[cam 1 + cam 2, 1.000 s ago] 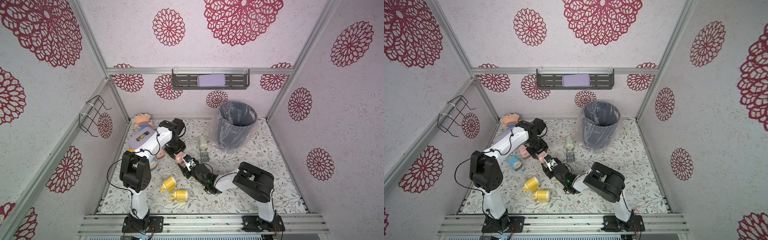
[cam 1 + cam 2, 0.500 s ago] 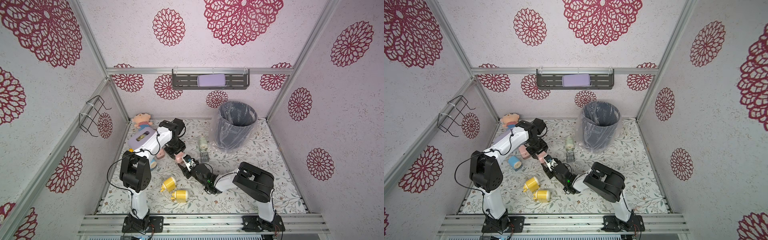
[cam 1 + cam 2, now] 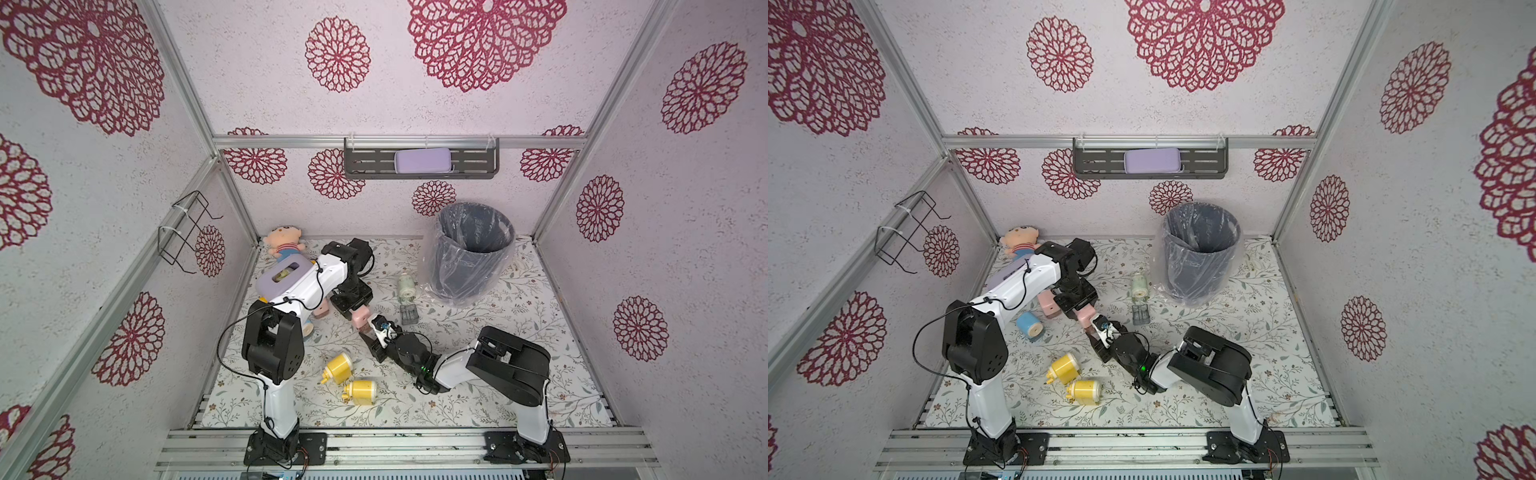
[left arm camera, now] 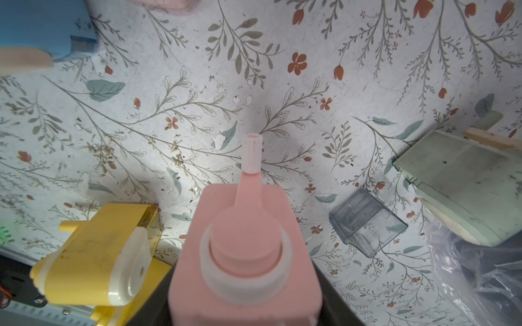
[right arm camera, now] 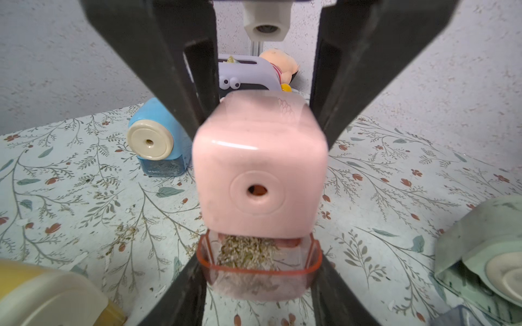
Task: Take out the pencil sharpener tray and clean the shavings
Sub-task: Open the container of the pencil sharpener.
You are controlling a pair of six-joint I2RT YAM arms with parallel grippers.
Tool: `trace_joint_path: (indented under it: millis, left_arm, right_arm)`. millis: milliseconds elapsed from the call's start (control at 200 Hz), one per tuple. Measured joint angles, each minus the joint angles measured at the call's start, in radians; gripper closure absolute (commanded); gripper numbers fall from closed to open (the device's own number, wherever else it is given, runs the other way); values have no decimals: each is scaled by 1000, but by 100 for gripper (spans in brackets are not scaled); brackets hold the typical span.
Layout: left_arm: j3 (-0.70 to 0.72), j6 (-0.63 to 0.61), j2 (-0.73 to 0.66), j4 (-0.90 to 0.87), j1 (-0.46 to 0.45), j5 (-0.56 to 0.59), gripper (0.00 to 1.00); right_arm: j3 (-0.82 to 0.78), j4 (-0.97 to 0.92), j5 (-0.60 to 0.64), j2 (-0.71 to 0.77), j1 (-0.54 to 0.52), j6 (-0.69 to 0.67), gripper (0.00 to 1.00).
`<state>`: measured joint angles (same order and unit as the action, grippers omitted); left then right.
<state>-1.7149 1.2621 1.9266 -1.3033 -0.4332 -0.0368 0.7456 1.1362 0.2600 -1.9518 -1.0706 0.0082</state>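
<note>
Floral tabletop point(image 3: 519, 332), left hand point(image 3: 353, 303) clamping pink sharpener point(image 5: 260, 169), right hand point(image 5: 258, 285) clamping its shavings-filled tray point(image 5: 258, 266)

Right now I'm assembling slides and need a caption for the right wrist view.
Right gripper grips the shavings-filled tray beneath the pink sharpener, which the left gripper clamps.

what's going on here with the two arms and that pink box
The left pincer holds a pink pencil sharpener over the table. The right pincer grips the clear red tray at its base, full of shavings and already partly pulled out of the body. The lined bin stands by the back wall; nothing is tipped yet.
</note>
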Motion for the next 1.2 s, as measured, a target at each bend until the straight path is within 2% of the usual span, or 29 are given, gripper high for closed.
trace_joint_path:
  millis: [360,670,841,1201]
  left_arm:
    - [-17,2,14,1,0,27,100]
    - [-100,-48,66,-15,5,51,100]
    - [-167,-136,151,-14,5,64,100]
    - [-357,-444,309,25,6,80,100]
  right_arm:
    - [-41,19,1,17,-2,2,57]
    - [-187,29,20,122,-13,36,58]
    - [-254,25,36,211,-27,71,59]
    - [-425,-46,108,454,-34,163,60]
